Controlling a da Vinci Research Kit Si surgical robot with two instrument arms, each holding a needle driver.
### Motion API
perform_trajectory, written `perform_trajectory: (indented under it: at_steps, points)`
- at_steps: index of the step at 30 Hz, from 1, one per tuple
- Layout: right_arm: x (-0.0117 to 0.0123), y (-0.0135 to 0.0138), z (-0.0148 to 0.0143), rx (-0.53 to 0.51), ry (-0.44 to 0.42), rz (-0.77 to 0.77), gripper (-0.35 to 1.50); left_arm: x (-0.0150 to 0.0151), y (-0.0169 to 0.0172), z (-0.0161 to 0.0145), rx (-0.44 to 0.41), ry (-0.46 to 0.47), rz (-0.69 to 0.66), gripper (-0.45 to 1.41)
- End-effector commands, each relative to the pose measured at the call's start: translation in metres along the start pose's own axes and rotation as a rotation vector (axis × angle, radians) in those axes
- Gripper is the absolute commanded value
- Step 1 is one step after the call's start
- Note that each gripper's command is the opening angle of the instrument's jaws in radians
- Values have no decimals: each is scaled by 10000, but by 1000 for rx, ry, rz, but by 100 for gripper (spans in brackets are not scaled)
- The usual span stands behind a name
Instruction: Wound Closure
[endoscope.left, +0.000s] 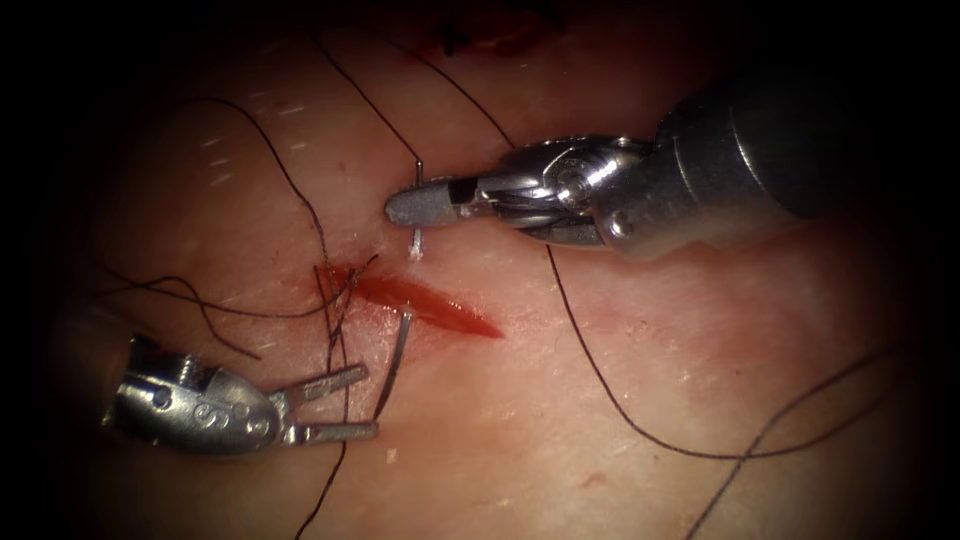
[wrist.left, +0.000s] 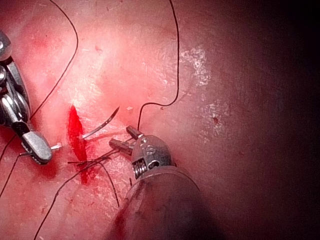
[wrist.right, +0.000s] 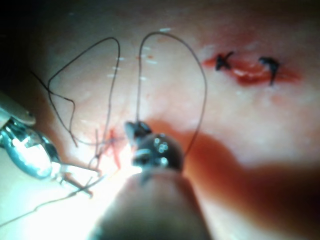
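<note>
Steel needle (endoscope.left: 393, 365) stands steeply through the cut; right gripper (endoscope.left: 418, 207) clamps its tail — left gripper (endoscope.left: 350, 403) open, empty.

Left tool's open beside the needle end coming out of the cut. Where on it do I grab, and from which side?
Probably the exposed shaft of the needle, a little behind its point, not the point itself. Come from the left, where the left tool sits open, jaws across the curve. The right tool holds its other end.
</note>
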Motion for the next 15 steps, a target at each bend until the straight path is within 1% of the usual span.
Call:
perform_trajectory:
  at_steps: [1, 3, 4, 6, 8, 9, 10, 11, 12, 13, 14, 15]
  points:
    - [-13, -4, 12, 10, -16, 23, -35, 6, 17, 7, -4, 3, -7, 34]
    - [-16, -6, 13, 29, -28, 40, -35, 6, 17, 7, -4, 3, -7, 34]
    - [-19, -10, 14, 60, -32, 67, -35, 6, 17, 7, -4, 3, -7, 34]
    - [-20, -12, 14, 72, -29, 72, -35, 6, 17, 7, -3, 3, -7, 32]
    - [-19, -14, 13, 83, 1, 66, -35, 6, 17, 8, -2, 2, -8, 31]
    - [-19, -14, 13, 83, 1, 66, -35, 6, 17, 8, -2, 2, -8, 31]
    - [-18, -14, 14, 101, 57, 72, 53, 7, 17, 10, -1, 2, -8, 29]
    - [-18, -14, 14, 94, 87, 73, 103, 8, 17, 11, 0, 1, -9, 29]
    - [-16, -13, 15, 74, 119, 77, 133, 9, 17, 13, 2, 1, -10, 29]
    - [-14, -12, 15, 50, 149, 40, 140, 10, 17, 14, 2, -3, -10, 29]
    - [-8, -10, 14, -6, 217, -4, 147, 11, 18, 18, 9, 7, -12, 29]
    - [-6, -9, 13, -17, 234, -32, 147, 12, 19, 20, 14, 12, -13, 29]
